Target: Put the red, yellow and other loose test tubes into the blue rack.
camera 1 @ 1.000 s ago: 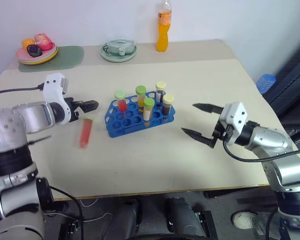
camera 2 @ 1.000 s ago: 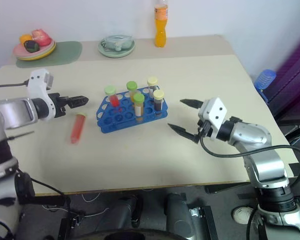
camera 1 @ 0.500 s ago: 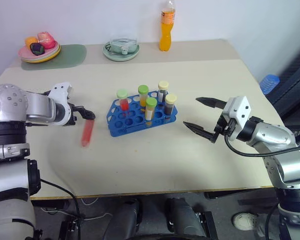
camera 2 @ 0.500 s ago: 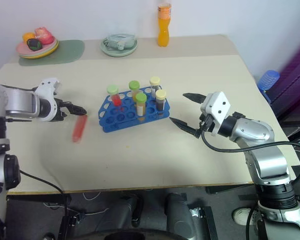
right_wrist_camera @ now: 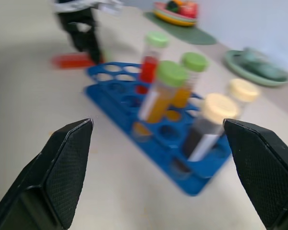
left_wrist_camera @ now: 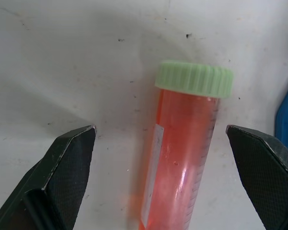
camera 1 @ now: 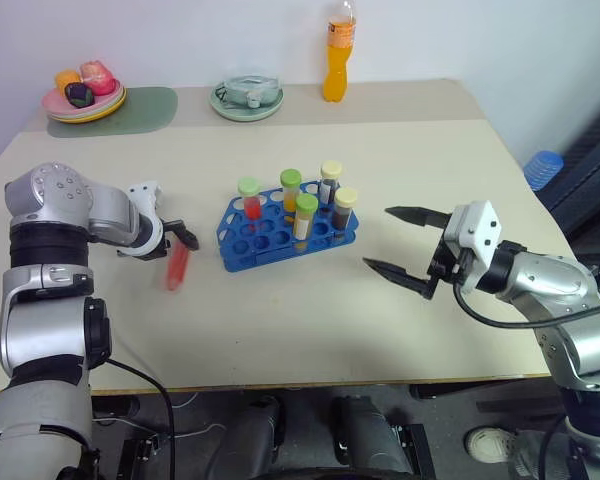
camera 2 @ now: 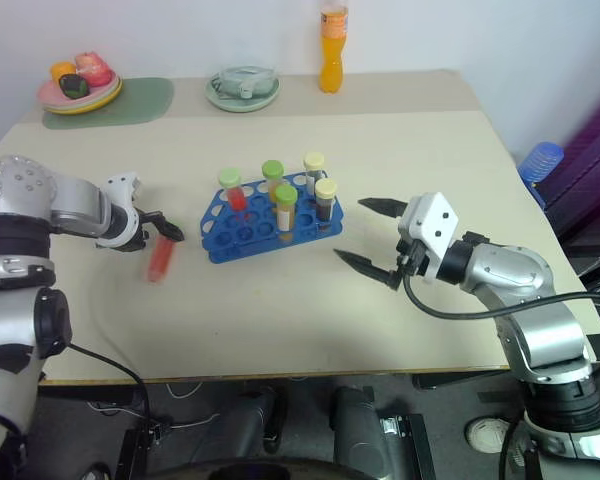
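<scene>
A pale beige rectangular table [camera 1: 280, 330] is set against a plain white wall, with a seam running across its far part. At the far left corner a grey-green mat [camera 1: 115, 108] is laid, bearing a yellow-rimmed plate of toy fruit [camera 1: 83, 93]; near it stands a pale green dish [camera 1: 246, 99], and further right a tall orange drink bottle [camera 1: 336, 62]. Off the table's right edge a blue ribbed cap [camera 1: 543, 168] is seen.

The bright blue plastic rack with rows of round holes [camera 1: 288, 232] stands near the table's middle, and five capped tubes are held upright in it. One loose clear tube of red liquid [camera 1: 176, 267] lies flat on the table, just left of the rack and apart from it.

The left gripper [camera 1: 177, 238] is tipped down over the cap end of this tube, its black fingers spread apart and gripping nothing. The right gripper [camera 1: 401, 243] is held level to the right of the rack, well clear of it, jaws likewise wide and empty.

In the left wrist view the tube's ribbed pale green cap [left_wrist_camera: 194, 78] and a white label strip are made out, with the tube lying between the two fingers untouched. In the right wrist view the rack's empty front holes are seen.
</scene>
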